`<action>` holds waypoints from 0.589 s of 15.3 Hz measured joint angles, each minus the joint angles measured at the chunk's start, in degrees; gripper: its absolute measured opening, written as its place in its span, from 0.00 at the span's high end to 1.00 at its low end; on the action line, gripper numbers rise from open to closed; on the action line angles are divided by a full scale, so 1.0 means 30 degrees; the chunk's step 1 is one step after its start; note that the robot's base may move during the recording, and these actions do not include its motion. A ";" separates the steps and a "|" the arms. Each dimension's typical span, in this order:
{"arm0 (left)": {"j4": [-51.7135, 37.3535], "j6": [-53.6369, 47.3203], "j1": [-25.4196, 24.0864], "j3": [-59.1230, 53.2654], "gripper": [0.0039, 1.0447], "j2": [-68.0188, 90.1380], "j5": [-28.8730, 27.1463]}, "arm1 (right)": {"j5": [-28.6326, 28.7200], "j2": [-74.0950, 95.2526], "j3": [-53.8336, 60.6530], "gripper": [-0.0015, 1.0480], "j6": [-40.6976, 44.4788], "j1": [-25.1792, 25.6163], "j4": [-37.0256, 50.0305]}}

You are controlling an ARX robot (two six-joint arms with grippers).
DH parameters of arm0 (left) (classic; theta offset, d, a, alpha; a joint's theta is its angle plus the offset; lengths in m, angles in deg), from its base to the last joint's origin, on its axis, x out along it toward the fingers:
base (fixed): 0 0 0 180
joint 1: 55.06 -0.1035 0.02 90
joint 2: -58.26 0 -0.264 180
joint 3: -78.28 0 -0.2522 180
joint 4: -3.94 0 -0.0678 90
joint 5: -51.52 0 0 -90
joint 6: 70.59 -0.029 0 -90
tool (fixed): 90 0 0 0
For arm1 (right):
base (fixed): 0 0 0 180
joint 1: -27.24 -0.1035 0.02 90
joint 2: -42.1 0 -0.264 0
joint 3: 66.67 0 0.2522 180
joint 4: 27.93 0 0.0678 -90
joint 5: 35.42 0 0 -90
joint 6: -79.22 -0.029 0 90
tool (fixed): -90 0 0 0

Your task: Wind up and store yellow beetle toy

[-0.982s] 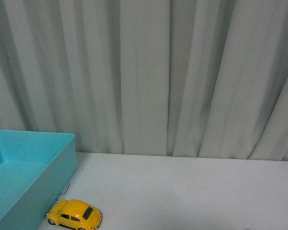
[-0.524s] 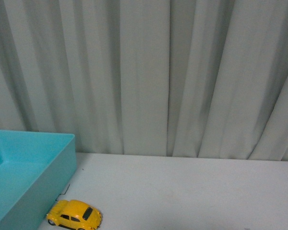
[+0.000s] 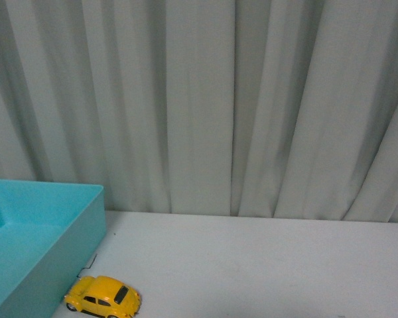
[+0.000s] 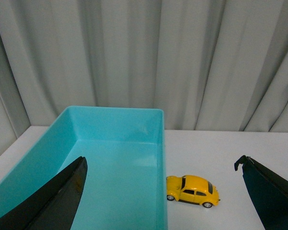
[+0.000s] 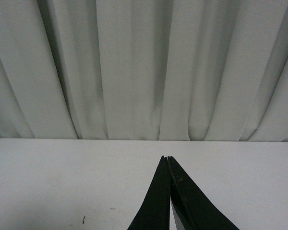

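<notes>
The beetle (image 3: 103, 297) stands on its wheels on the white table (image 3: 265, 265), outside the turquoise bin (image 3: 53, 268) and just beside its outer wall, side-on to the front camera. The left tool (image 4: 161, 160) is spread wide and holds nothing, its two dark fingers framing the bin's open inside and the beetle in the wrist view. The right tool (image 5: 167, 159) has its fingers pressed together, empty, over the table and facing the grey curtain (image 5: 134, 67).
</notes>
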 joint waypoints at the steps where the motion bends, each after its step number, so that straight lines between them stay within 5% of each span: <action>1: 0.0007 0.0000 0.0000 0.0000 0.06 0.0000 0.0000 | 0.0000 -0.0415 0.0000 0.98 0.0000 0.0000 -0.0437; 9: 0.0000 0.0000 0.0000 -0.0007 0.06 0.0000 0.0000 | 0.0000 -0.2783 0.0000 0.98 0.0000 0.0000 -0.2798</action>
